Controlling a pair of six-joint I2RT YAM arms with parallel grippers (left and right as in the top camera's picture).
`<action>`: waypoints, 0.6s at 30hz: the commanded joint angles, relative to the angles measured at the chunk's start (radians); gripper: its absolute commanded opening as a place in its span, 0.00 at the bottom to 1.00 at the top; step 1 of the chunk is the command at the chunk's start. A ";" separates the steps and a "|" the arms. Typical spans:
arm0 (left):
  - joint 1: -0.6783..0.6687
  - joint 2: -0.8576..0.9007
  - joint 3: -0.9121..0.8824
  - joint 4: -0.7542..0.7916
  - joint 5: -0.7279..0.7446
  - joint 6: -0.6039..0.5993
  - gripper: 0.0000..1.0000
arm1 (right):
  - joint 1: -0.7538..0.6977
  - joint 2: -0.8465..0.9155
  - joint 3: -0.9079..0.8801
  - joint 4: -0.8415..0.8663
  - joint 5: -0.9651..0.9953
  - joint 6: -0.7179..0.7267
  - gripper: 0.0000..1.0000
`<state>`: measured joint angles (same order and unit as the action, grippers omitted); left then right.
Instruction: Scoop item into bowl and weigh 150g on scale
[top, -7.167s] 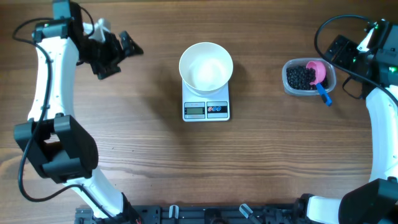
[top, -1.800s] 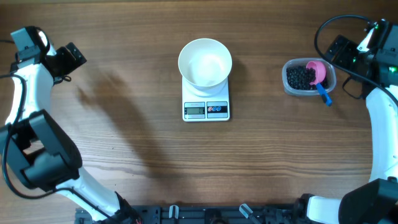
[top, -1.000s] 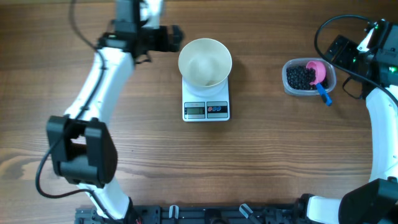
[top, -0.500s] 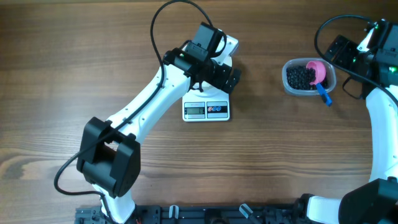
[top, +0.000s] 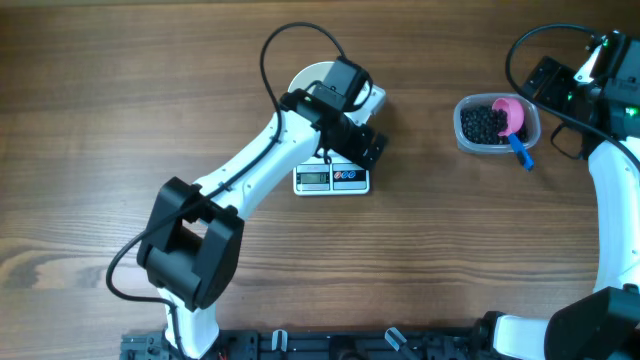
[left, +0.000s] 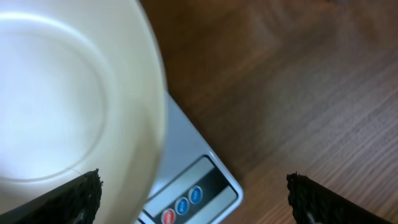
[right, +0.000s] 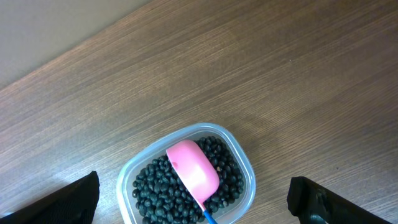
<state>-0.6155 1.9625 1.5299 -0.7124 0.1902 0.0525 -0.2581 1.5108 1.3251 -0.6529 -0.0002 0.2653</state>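
Directly under my left claw (left: 194, 198), whose fingers stand spread wide with nothing between them, sits the scale (left: 183, 146). Its coloured buttons (left: 181, 205) show in the gap between my fingertips. The white bowl (left: 62, 93) rests on the scale's platform, off toward one finger, and it is empty. It sits there so that whatever lands in it gets weighed at once. I judge that I hang here to reach the buttons, perhaps to zero the scale before filling. I cannot read the display (top: 313, 178).

Well away from this claw, across the bare table (left: 298, 93), my right claw (right: 194, 200) hangs spread and empty too, above the clear tub (right: 247, 171). The black beans (right: 155, 186) all lie in that tub, none in the bowl. The pink scoop (right: 193, 167) rests on the pile, its blue handle pointing toward the table's near edge, handy for a grab. By my reckoning, scooping has not begun.
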 joint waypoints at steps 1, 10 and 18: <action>-0.044 0.005 -0.007 -0.023 -0.002 0.019 1.00 | -0.003 -0.017 0.002 0.002 -0.009 0.012 1.00; -0.050 0.005 -0.005 0.038 -0.200 0.019 1.00 | -0.003 -0.017 0.002 0.002 -0.009 0.012 1.00; 0.029 0.000 0.164 0.010 -0.104 0.019 1.00 | -0.003 -0.017 0.002 0.002 -0.009 0.012 1.00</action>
<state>-0.6285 1.9640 1.5539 -0.6514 0.0246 0.0525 -0.2581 1.5108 1.3251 -0.6525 -0.0002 0.2653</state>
